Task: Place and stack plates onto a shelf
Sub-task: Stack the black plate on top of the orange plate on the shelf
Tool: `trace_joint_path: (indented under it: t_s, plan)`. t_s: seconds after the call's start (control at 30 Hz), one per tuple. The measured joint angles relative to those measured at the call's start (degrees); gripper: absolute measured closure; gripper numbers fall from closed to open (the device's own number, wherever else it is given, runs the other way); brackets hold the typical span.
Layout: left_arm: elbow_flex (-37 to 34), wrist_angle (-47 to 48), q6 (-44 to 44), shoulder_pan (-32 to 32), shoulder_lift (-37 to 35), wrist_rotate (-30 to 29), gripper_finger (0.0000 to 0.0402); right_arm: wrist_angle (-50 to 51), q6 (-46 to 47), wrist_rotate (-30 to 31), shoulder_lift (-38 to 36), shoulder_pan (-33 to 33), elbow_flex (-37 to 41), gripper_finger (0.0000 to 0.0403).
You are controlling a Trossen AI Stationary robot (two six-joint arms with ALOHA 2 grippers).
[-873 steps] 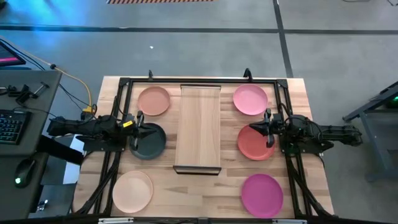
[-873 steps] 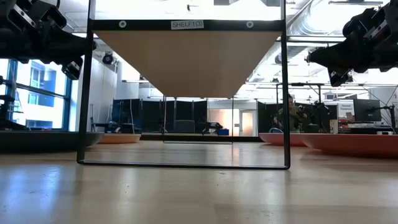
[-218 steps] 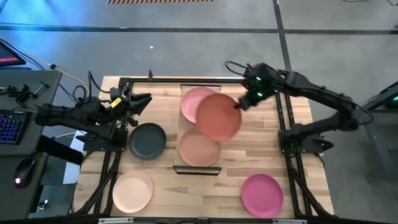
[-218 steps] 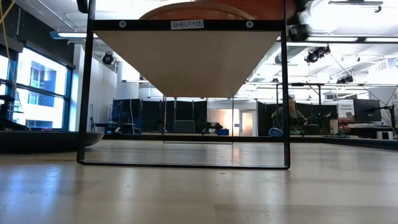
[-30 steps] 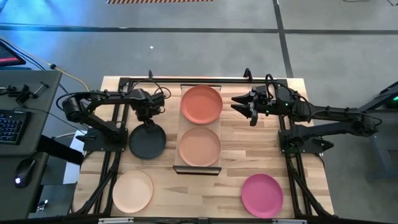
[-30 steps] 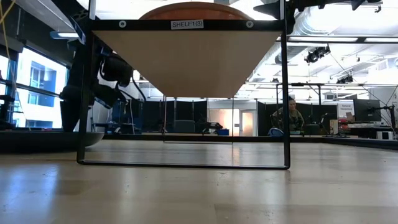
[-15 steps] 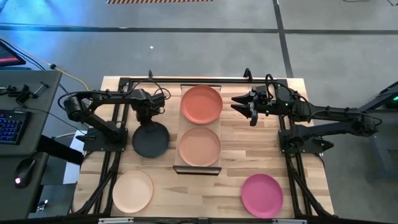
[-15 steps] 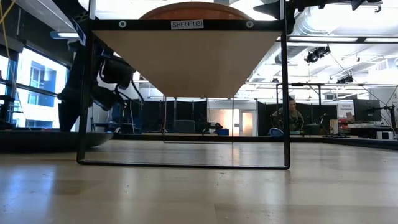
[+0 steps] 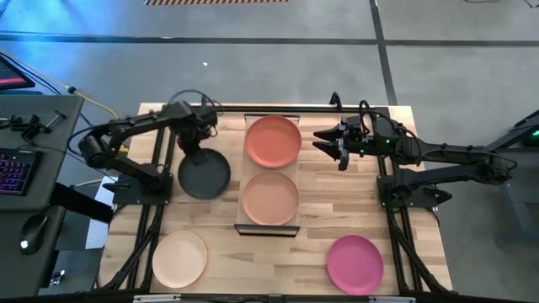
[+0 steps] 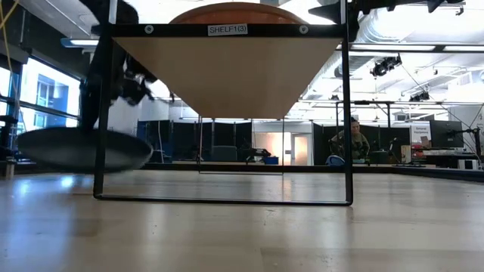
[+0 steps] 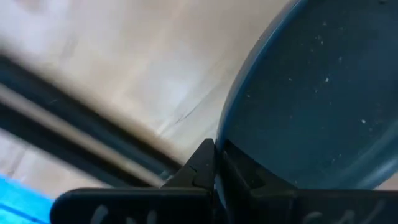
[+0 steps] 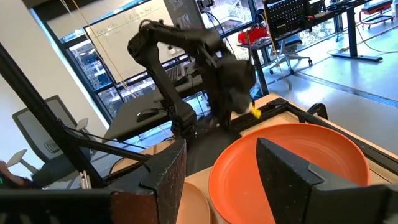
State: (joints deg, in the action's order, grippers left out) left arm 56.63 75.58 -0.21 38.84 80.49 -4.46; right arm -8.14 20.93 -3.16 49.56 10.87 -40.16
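Observation:
My left gripper (image 9: 195,148) is shut on the dark grey plate (image 9: 205,175), left of the shelf (image 9: 270,225); the plate also shows in the low view (image 10: 83,149) and in the left wrist view (image 11: 311,93). On the shelf, the coral red plate (image 9: 273,140) lies on the far half and the peach-tan plate (image 9: 269,198) on the near half. The light pink plate is hidden. The cream plate (image 9: 179,258) and the magenta plate (image 9: 354,263) lie flat on the table near its front edge. My right gripper (image 9: 324,143) is open and empty, right of the coral red plate (image 12: 292,162). My left gripper pinches the dark grey plate's far rim (image 11: 219,144) between its two fingers, one finger (image 11: 198,169) under the rim and one over it. The fingers come from the far side, slanting down. The plate hangs about level, clear of the table.
The shelf stands on thin black legs (image 10: 347,113) above the tabletop. Black rails (image 9: 160,168) run along the table's left and right sides. A desk with a keyboard (image 9: 15,168) stands beyond the left edge. Bare tabletop (image 9: 278,261) lies between the cream and magenta plates.
My left gripper has gone up and toward the table's far edge with the dark grey plate. The plate, which lay on the table, is now lifted clear and sits closer to the far edge.

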Motion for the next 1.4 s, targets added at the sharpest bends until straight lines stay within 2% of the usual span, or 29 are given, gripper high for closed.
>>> trace_joint_path:
  t_s: [0.27,0.63,0.87,1.03,1.17,1.23,1.4]
  plan:
    - [14.66,13.62,2.92,3.64,-2.11,-1.52,0.0401,2.04,0.0,0.0,0.0,-0.02,0.0,0.0226]
    - [26.5,14.51,1.19,4.43,-5.53,1.04,0.0401,2.4,0.0,-0.02,0.0,-0.02,0.0,0.0226]
    - [36.02,14.46,-2.58,4.92,-5.84,-6.76,0.0401,2.4,0.02,-0.04,0.0,-0.02,0.0,0.0226]
    - [41.55,14.49,-2.81,8.41,-5.38,-2.48,0.0401,2.4,0.02,-0.07,0.0,-0.02,0.0,0.0226]
    - [47.02,13.08,-3.68,12.26,-3.46,4.35,0.0401,2.4,0.0,-0.07,0.0,-0.02,0.0,0.0226]
    - [49.78,13.32,-3.7,13.4,-1.53,5.78,0.0401,2.38,0.0,-0.07,0.0,-0.02,0.0,0.0226]
    - [54.39,13.58,-5.49,10.48,5.71,10.49,0.0402,2.38,0.0,-0.07,0.0,-0.02,0.0,0.0226]
